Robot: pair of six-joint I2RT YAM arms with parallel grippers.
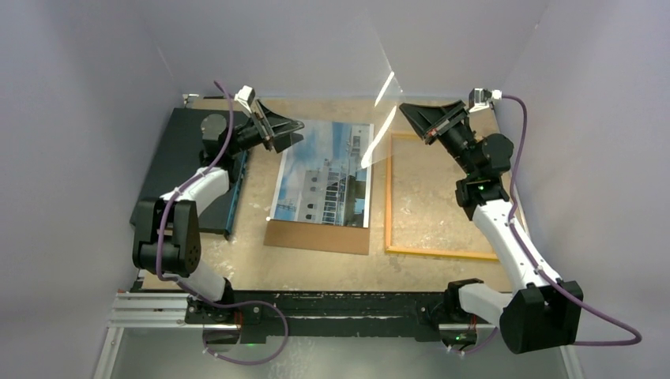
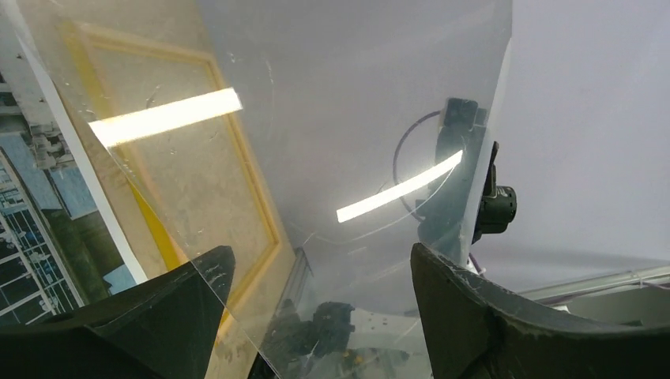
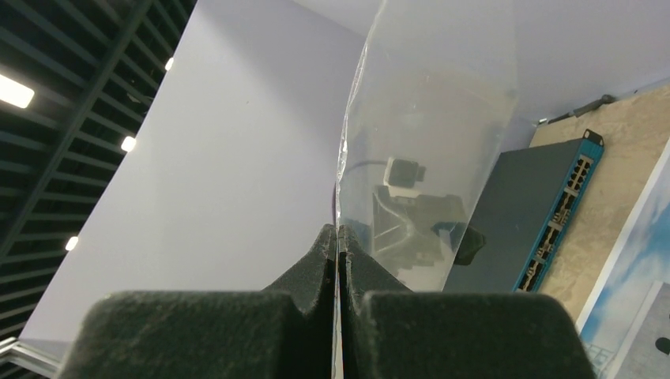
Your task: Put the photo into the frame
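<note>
On tabletop [image 1: 332, 267]: photo [image 1: 324, 178], frame [image 1: 427, 252] | right jaws pinch pane [image 3: 427, 126] | left jaws open, maybe astride

From above, the clear sheet [image 1: 378, 140] is nearly invisible, showing only as two glare streaks. Its lower edge disappears between the pressed fingers [image 3: 304, 272] of my right end effector [image 3: 338, 237]. The brown board [image 1: 316, 237] lies mostly under the photo [image 1: 324, 174]. Seen through the sheet, the frame [image 2: 251, 170] looks hazy, and its near corner is hidden behind my left end effector [image 2: 320, 264].
</note>
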